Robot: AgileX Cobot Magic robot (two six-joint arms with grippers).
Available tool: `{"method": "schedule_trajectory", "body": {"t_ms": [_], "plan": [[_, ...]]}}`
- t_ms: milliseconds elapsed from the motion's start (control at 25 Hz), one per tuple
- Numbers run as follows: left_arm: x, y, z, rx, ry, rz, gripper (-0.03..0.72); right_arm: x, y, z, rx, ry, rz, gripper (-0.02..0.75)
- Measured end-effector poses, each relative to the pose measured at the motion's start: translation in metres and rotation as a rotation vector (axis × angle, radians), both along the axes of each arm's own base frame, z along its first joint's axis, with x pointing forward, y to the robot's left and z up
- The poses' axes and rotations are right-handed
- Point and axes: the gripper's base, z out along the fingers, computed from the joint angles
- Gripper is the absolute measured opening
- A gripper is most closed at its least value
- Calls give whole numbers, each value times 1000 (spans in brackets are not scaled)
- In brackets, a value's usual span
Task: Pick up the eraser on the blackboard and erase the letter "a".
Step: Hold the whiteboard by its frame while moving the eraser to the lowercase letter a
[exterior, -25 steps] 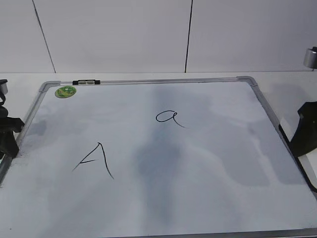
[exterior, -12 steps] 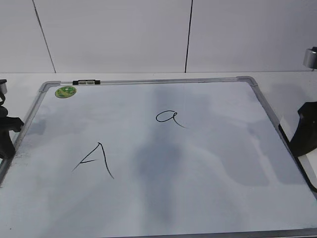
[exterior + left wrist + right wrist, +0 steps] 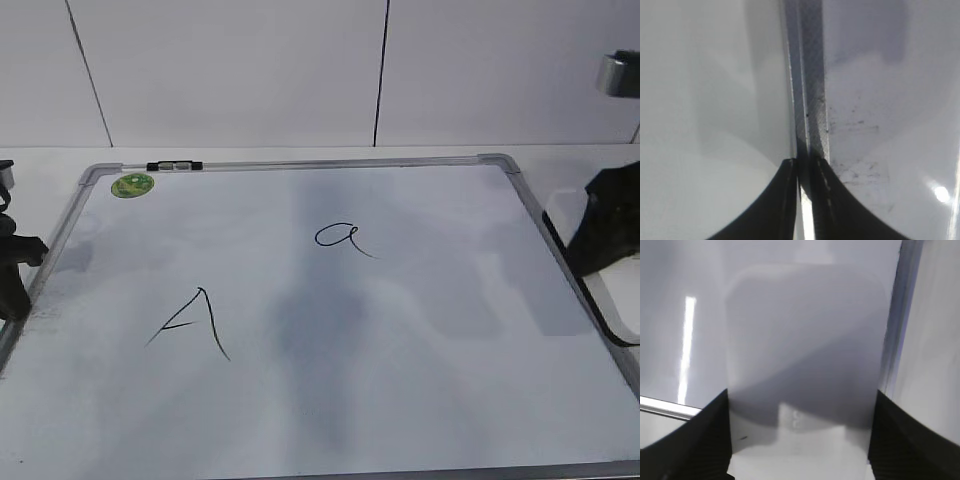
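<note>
The right gripper (image 3: 799, 460) has its jaws spread wide around the eraser (image 3: 810, 440), a white block held between them above the blackboard (image 3: 420, 400) near the worktop's right edge; whether they press it firmly I cannot tell. The letter "a" (image 3: 340, 237) sits toward the board's middle, nearer the far edge, well apart from the capital "A" (image 3: 195, 322). A loose hold could let the eraser twist or drop on contact, and a wide sweep might smear the wrong letter. The left gripper (image 3: 805, 200) has its jaws nearly closed on the board's left frame. No containers are present.
</note>
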Motion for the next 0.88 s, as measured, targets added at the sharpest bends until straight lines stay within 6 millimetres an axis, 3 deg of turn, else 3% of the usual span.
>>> {"method": "schedule_trajectory", "body": {"t_ms": [120, 400, 880], "plan": [[0, 0, 0, 0, 0, 0, 64, 10, 12, 4, 2, -6, 34, 544], [0, 0, 0, 1, 0, -1, 64, 45, 35, -12, -12, 41, 85, 544], [0, 0, 0, 5, 2, -5, 64, 125, 98, -45, -53, 46, 206, 544]]}}
